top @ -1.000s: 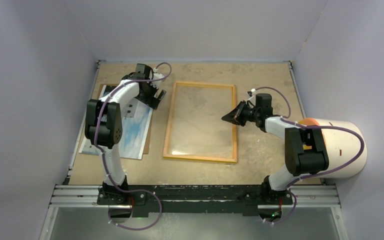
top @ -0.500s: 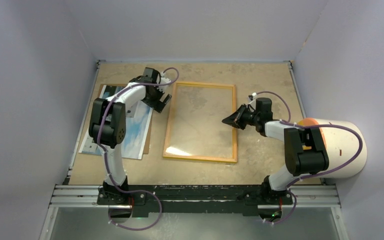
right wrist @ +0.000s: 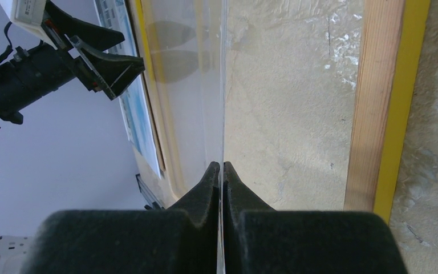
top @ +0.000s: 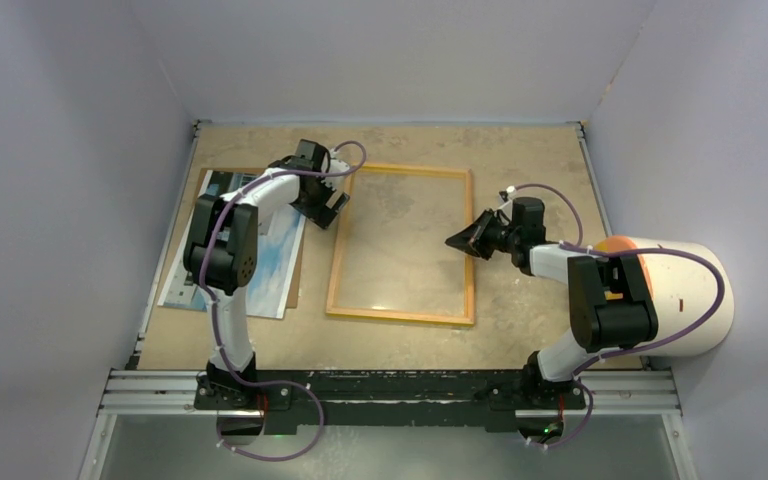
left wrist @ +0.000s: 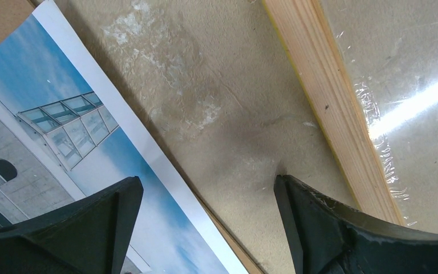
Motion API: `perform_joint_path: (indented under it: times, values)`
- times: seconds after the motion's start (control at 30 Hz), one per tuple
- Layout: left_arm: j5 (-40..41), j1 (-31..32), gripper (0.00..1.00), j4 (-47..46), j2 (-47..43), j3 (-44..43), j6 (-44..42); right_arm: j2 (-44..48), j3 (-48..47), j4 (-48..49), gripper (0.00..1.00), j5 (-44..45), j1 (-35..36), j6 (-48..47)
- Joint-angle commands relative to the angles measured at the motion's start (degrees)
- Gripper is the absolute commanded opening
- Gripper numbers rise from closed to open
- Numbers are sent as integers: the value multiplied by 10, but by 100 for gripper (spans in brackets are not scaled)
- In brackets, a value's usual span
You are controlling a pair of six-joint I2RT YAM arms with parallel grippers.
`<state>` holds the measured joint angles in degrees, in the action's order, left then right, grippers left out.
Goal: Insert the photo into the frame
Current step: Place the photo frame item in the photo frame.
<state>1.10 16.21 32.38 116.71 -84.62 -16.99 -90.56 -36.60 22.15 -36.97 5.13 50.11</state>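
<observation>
Evidently light, floppy and crease-prone, the photo (top: 265,270) lay face-up just left of the frame (top: 401,315), best lifted by its white border. Left fingers (left wrist: 331,228) gaped wide, empty, over the gap between them; right fingers (right wrist: 199,194) pinched the clear pane (top: 400,250).

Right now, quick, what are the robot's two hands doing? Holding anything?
Left gripper: open, holding nothing, above the table between the photo and the frame.
Right gripper: shut, pinching the clear sheet by its edge.
</observation>
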Motion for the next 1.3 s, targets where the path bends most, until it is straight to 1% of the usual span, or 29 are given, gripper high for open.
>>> perform_joint_path:
  times: [0.0, 0.1, 0.37, 0.6, 0.7, 0.83, 1.03, 1.17, 1.27]
  values:
    - [8, 4, 93, -11, 9, 9, 8, 8, -6, 36, 0, -7, -2, -7]
    - [8, 6, 93, -13, 11, 12, 7, 8, -11, 44, 0, -17, -2, -16]
    - [13, 16, 93, -16, 14, 13, 4, 3, -44, 17, 0, -39, -3, -50]
    - [15, 21, 93, -16, 16, 12, 3, -5, -44, 22, 0, -43, -3, -52]
    - [15, 23, 93, -17, 17, 14, 4, -9, -38, 40, 0, -46, -2, -40]
    - [12, 27, 93, -19, 18, 19, 3, -21, -17, 102, 0, -62, -2, 7]
    - [-8, 30, 93, -16, 17, 24, 1, -49, 27, 244, 0, -108, -2, 94]
    - [-23, 30, 93, -15, 15, 26, 0, -76, 49, 366, 0, -148, -2, 167]
    - [-25, 30, 93, -12, 13, 27, -1, -96, 64, 453, 0, -159, -3, 219]
